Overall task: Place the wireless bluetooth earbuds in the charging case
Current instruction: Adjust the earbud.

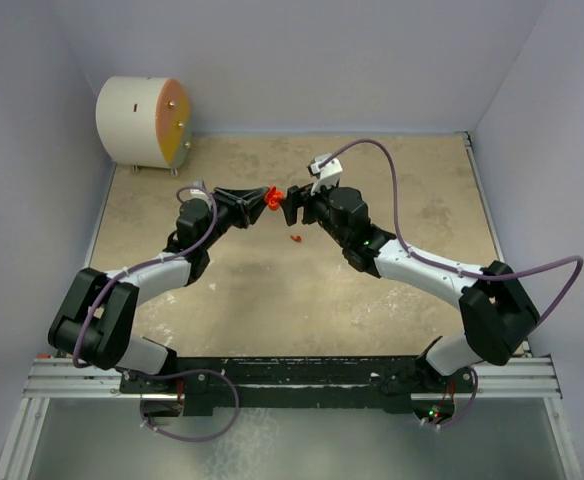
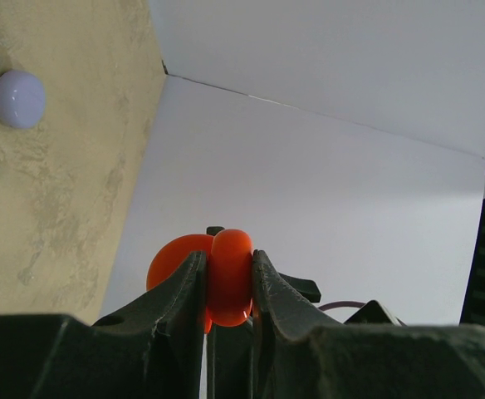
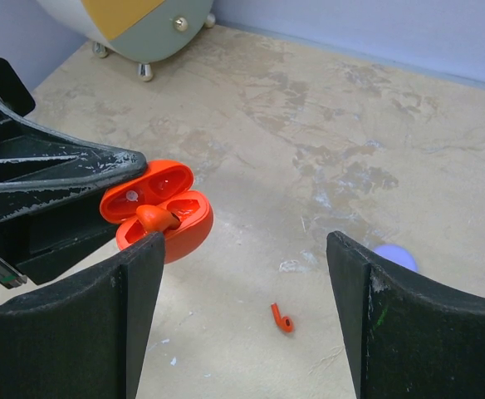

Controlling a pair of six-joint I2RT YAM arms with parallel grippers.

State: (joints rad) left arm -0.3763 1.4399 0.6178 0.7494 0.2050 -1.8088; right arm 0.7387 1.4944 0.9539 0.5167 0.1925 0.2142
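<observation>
While your left gripper (image 2: 228, 268) is clenched on the glossy red round plastic charging case (image 3: 161, 218), your right gripper (image 3: 244, 249) stands released. Its two black fingers (image 3: 76, 324) are wide apart with nothing between them. You have the case held up off the mottled tan bench (image 3: 325, 125), between the two gripper tips, over the middle of the bench and a little toward the far side in the top view. Its lid is hinged open and tipped back toward the left gripper, so the hollow faces up and toward your right wrist camera.

One small red stemmed plastic earbud (image 3: 154, 219) sits in the lower half of the case at the front rim. Its rounded head is on the left in that view and its stem seems to run to the right along the rim, though you cannot tell how deep it is seated.

A second small red stemmed earbud (image 3: 281, 317) lies flat on the bench, apart from the case and below the gap between your right gripper fingers. Its long axis runs on a slant, thin stem toward the upper left of the right wrist view, curled head toward the lower right.

A pale lavender round puck (image 2: 18, 98) rests on the bench, half hidden behind your right finger in the right wrist view. A white cylindrical drum with a tan end face (image 1: 137, 122) stands in the far left corner.
</observation>
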